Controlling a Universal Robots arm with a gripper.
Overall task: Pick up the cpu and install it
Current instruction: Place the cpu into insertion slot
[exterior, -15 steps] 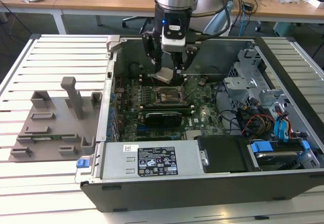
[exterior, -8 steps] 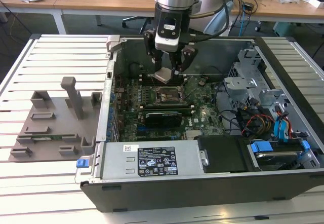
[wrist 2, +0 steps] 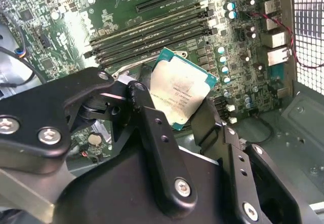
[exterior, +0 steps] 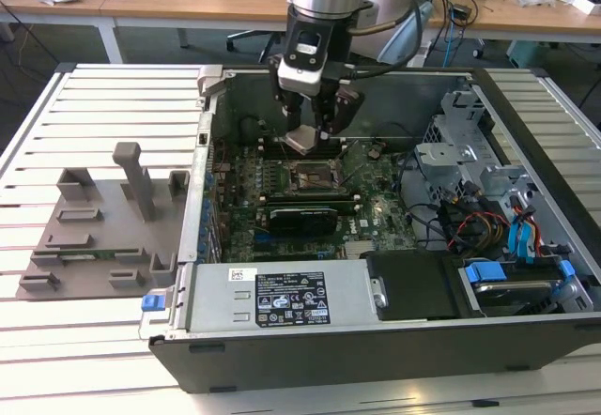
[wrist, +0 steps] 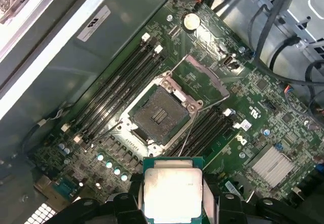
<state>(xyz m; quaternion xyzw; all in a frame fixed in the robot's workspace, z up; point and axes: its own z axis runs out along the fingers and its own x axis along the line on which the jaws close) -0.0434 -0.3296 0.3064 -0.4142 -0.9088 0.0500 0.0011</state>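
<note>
My gripper (exterior: pixel 308 131) hangs inside the open computer case, shut on the cpu (exterior: pixel 303 139). The cpu is a small flat square with a silvery metal top and a thin green rim. It sits between the black fingers (wrist 2: pixel 152 127) in both wrist views (wrist: pixel 172 192). Below it on the green motherboard (exterior: pixel 376 213) lies the dark square socket (wrist: pixel 159 114), its metal frame open and its inside bare. In the exterior view the cpu hovers just above and behind the socket (exterior: pixel 315 177).
Rows of black memory slots (wrist: pixel 119 84) flank the socket. A grey holder plate with upright posts (exterior: pixel 108 222) lies on the slatted table at the exterior view's left. Drive cages and cables (exterior: pixel 488 199) fill the case's right side; a labelled metal box (exterior: pixel 282 298) spans its front.
</note>
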